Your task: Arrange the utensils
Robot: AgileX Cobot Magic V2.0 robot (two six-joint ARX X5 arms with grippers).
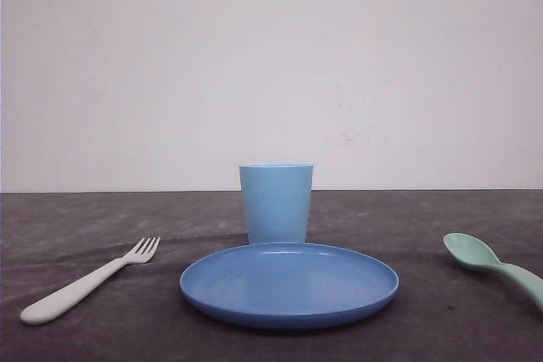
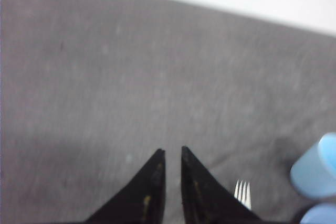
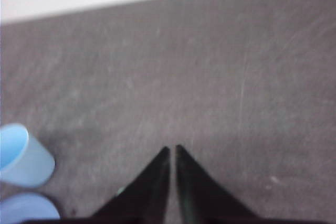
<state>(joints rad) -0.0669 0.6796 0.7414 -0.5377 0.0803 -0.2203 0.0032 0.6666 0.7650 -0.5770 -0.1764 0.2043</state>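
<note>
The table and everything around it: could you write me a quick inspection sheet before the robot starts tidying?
Surface: dark grey table, bare apart from four items.
Job's things: white fork lying left of the plate, tines pointing away; mint-green spoon lying right of it, handle running off the picture's edge.
Clutter: round blue plate in the middle, nothing on it; light blue cup upright behind it.
Grippers: left claw and right claw both nearly closed, holding nothing, above bare table.
Cables: nothing seen.
Surroundings: plain white wall.
</note>
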